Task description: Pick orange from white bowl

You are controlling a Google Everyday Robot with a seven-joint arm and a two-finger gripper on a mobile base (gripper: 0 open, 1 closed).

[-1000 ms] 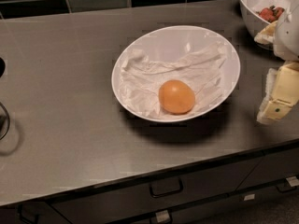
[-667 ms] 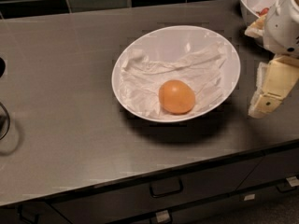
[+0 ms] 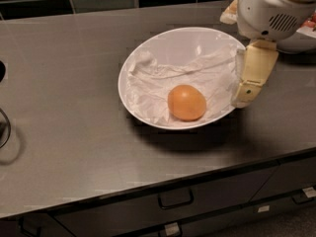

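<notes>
- Grey brushed metal makes up the counter point(image 3: 64, 107), and the white bowl point(image 3: 182, 43) stands on it – wide, shallow and lined with crumpled white paper point(image 3: 148, 83).
- Inside the white bowl the orange point(image 3: 186, 102) lies on the paper, toward the near side and a little right of the bowl's middle. Nothing touches it.
- Neither the orange nor the white bowl has shifted since a second ago.
- The pincer point(image 3: 246, 95) has moved. A second ago it hung over bare counter well to the right of the white bowl, and a moment later it was nearer. It now hangs at the bowl's right rim, its cream-coloured tip well above the rim.
- The pincer stands wide apart. It holds nothing, and it is still apart from the orange, which lies to its left within the bowl.
- The arm's white housing point(image 3: 269, 9) has come in with it and now sits above the far right of the white bowl. Earlier only a corner of it showed at the picture's edge.
- Behind and to the right of the white bowl, a smaller bowl point(image 3: 301, 42) with red food is now largely hidden by the housing. A second ago more of it showed.
- Beyond the white bowl runs a wall of dark tiles point(image 3: 98, 1). Below it, on the near side, is a drawer front with a dark handle point(image 3: 175, 200).
</notes>
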